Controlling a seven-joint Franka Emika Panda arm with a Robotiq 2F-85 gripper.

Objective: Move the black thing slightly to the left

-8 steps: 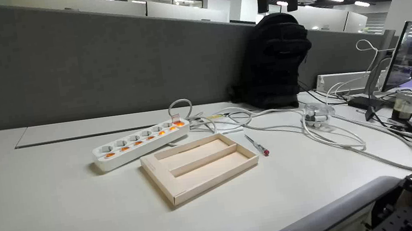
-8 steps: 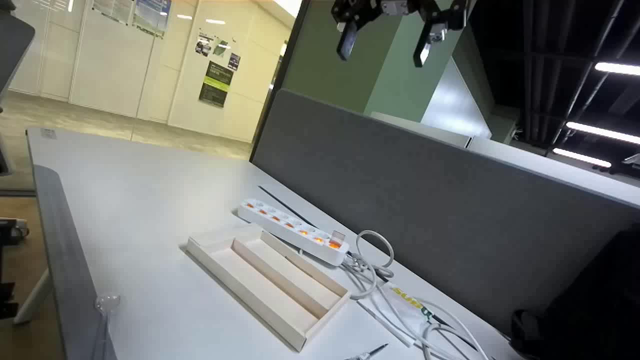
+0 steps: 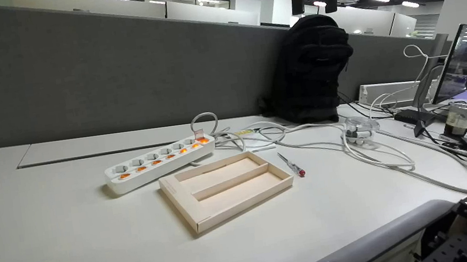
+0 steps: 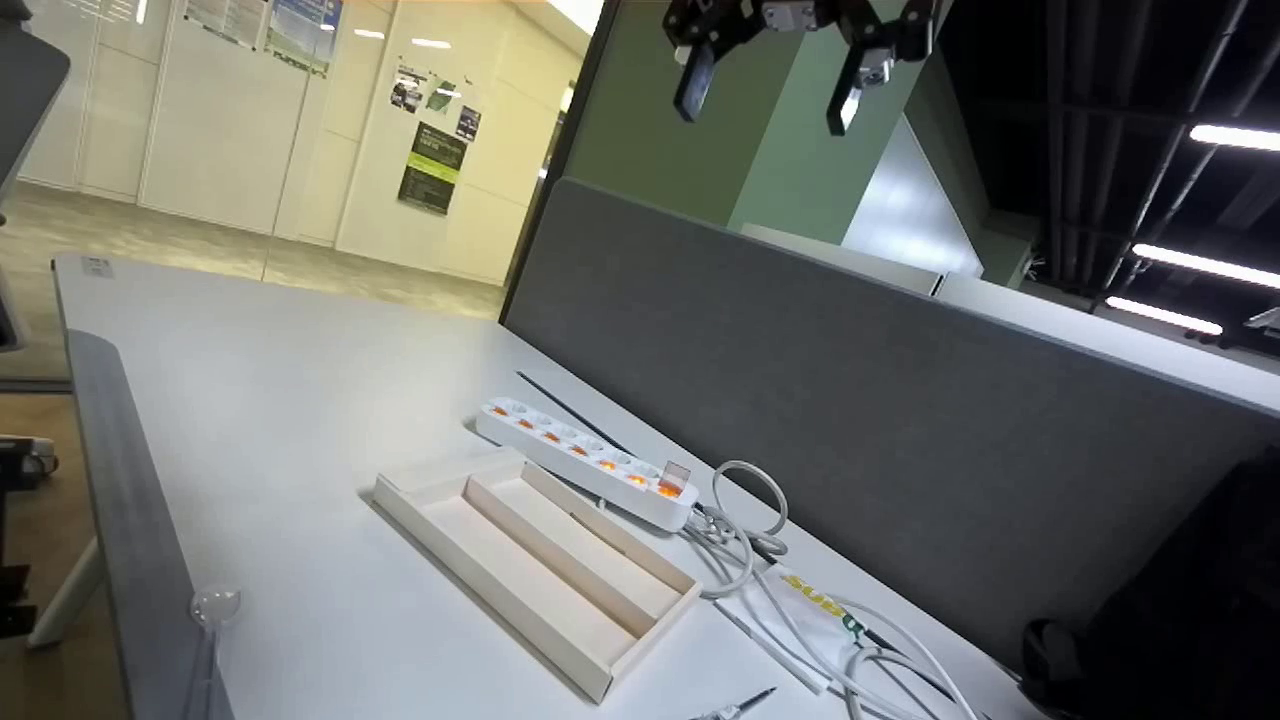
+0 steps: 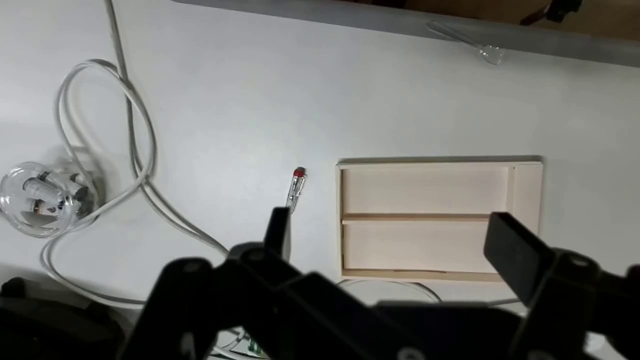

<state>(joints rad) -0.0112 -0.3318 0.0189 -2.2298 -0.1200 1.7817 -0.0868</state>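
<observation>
Stick lies on the surface beside the wooden tray. The end effector, wide and holding nothing, should drop slowly over the stick, then gently pinch its middle.

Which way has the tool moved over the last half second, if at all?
No, no visible shift either way: in both exterior views, the tool hangs in the same spot relative to the divider.
</observation>
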